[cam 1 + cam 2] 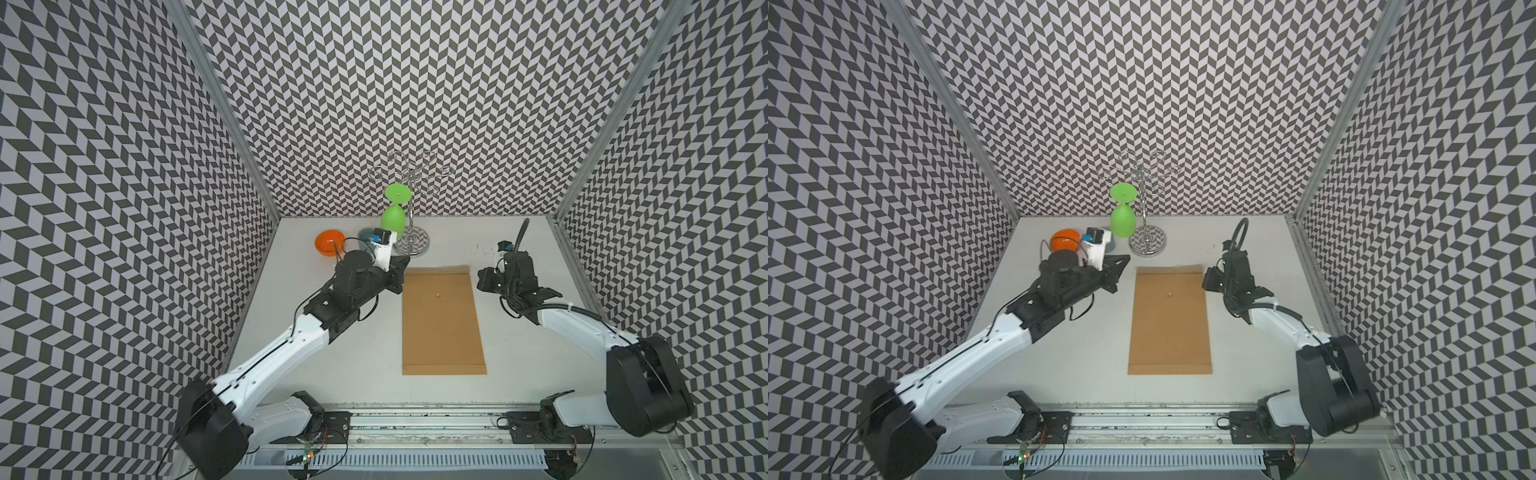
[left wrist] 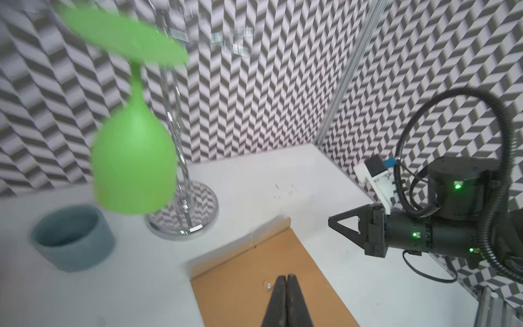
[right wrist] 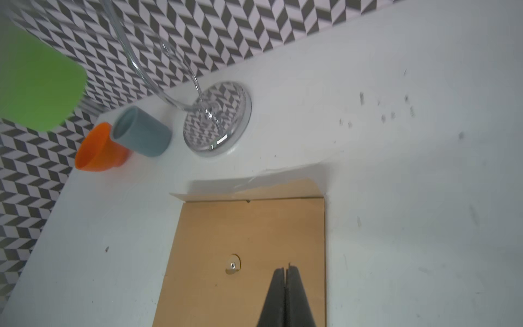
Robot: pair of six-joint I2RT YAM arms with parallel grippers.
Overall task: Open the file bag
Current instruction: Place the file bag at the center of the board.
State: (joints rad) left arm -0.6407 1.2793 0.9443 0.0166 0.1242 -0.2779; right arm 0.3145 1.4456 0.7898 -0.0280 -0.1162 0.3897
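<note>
Begin at the left of the worktop (image 1: 532,357). An orange bowl (image 1: 329,243) sits near the back corner, and a blue-grey cup (image 3: 141,131) stands upright just beside it. Your left gripper (image 2: 286,280) hangs in front of those two, off the far left corner of the bag. Its jaws are pressed flat together with nothing between them.

Next along the back wall is a chrome stand (image 1: 411,245). A green goblet (image 1: 392,222) hangs upside down from one of its arms, foot up and bowl down.

The file bag (image 1: 442,324) lies flat in the middle of the worktop, between your two arms. Its long sides run from front to back, and it is well apart from the bowl and cup. The button side faces up, and you can see the small round button (image 3: 232,264) on the centre line toward the far end. The flap (image 3: 268,191) at that far end is folded back away from the body, so the mouth edge is bare. In the right wrist view the flap seems to stand a little off the worktop rather than lie flat, though the picture is too soft there to be sure.

Your right gripper (image 3: 286,271) is just beside the bag's far right corner, pointing in toward it. The left wrist view shows it raised clear of the worktop. Its jaws are closed tip to tip and grip nothing.
</note>
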